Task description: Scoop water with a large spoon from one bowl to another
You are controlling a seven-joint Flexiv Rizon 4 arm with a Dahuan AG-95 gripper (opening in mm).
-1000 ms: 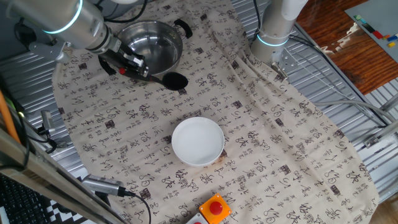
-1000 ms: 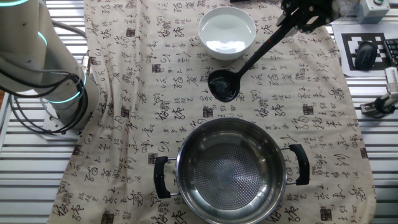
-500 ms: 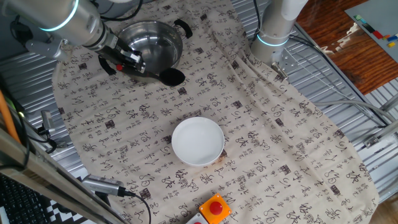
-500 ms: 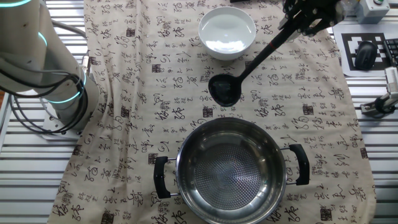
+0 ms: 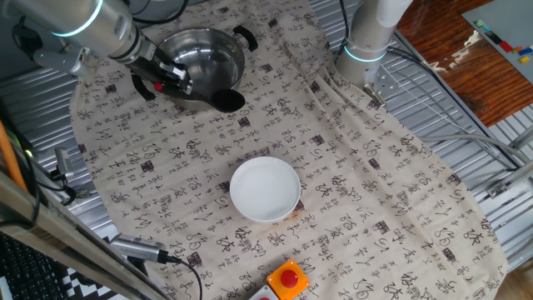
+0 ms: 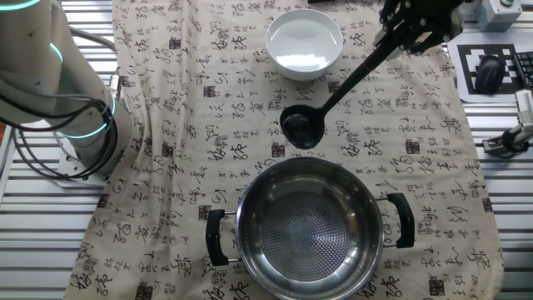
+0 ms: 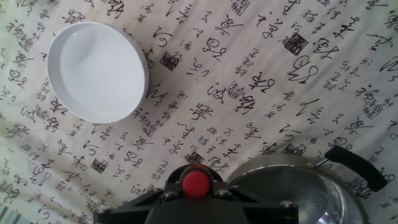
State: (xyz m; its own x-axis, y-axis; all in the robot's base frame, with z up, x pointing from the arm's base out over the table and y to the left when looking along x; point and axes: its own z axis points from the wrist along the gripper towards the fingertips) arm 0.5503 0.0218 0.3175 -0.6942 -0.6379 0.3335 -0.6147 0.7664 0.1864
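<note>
The hand [image 6: 414, 21] is clamped on the ladle [image 6: 337, 83] near its red tip [image 7: 194, 181]. The handle slants down, its scoop hanging just beside the steel pot [image 6: 308, 223], apart from the white bowl [image 6: 304, 43].

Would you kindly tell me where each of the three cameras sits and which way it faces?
One fixed view: high above the white bowl's side, facing the shiny steel pot; arm and tool show.
The other fixed view: overhead from the pot's side, facing the bowl; tool gripping the black ladle.
Hand view: on the hand, looking down past the ladle's red tip; tool base shows.
All three share bowl and pot.
</note>
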